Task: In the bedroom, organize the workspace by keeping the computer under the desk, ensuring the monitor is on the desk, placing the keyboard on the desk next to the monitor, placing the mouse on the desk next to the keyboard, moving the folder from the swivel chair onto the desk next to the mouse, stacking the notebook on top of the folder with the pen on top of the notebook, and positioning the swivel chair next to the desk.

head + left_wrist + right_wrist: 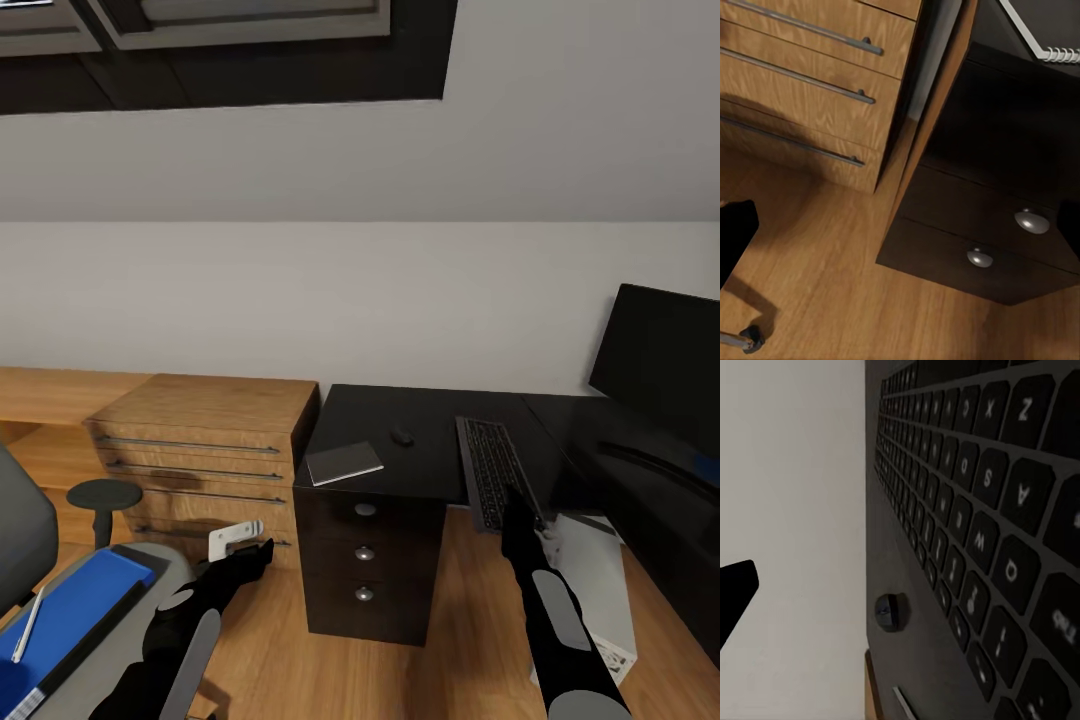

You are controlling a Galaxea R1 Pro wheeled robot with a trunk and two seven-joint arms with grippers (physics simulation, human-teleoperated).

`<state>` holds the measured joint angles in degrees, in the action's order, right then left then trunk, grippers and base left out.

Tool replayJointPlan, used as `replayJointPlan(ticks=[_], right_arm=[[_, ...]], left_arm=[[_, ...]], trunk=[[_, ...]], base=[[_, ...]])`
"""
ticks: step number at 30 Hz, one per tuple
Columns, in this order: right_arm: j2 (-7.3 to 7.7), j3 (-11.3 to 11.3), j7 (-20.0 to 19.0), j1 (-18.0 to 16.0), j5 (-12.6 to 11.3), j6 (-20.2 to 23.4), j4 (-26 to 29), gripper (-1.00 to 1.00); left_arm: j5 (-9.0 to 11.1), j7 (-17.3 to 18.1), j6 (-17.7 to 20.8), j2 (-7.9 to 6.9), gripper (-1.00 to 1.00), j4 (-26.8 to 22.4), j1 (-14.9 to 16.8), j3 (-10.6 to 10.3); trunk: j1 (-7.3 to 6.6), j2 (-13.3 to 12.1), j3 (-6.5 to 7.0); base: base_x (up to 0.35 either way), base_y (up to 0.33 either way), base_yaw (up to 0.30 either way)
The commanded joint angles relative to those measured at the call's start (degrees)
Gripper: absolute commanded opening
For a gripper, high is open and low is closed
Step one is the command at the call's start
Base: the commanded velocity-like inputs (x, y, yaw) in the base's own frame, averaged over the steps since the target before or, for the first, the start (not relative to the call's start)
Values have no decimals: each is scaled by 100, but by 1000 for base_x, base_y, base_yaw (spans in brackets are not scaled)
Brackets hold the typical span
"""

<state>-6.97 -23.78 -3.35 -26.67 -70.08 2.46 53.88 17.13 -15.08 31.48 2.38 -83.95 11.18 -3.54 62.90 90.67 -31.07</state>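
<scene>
A black desk (420, 415) carries a grey notebook (343, 462), a small black mouse (402, 436), a black keyboard (492, 465) and a black monitor (662, 365) at the right. The white computer (600, 585) stands on the floor under it. At the lower left, the grey swivel chair (20, 525) holds a blue folder (75, 610) with a pen (27, 627) on it. My right gripper (516, 503) hovers open at the keyboard's near end; its wrist view has the keys (982, 510) and the mouse (889, 612) close up. My left gripper (256, 552) hangs open in front of the wooden chest of drawers, left of the black desk drawers (982, 217).
A wooden chest of drawers (200, 450) stands against the desk's left side, with a low wooden shelf (50, 395) beyond it. The chair's armrest (103, 495) rises beside my left arm. Wood floor (300, 660) lies between chair and desk.
</scene>
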Motion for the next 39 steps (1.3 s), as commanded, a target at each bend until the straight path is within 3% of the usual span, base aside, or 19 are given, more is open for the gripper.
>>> replayJointPlan(ticks=[1,18,39], right_arm=[[-3,-22,-20,-5,-58,26,0,100],[-3,-15,0,-5,-40,36,57,100],[-24,-46,337,9,-28,22,531,100]], left_arm=[[62,-49,17,-1,100,-7,3,-6],[63,-58,15,-1,100,-55,5,-6],[54,-74,25,-4,100,-68,6,1]], trunk=[[0,3,-6],[0,3,-6],[-462,-839,371]], base=[[-14,0,0],[-167,0,0],[-2,0,0]])
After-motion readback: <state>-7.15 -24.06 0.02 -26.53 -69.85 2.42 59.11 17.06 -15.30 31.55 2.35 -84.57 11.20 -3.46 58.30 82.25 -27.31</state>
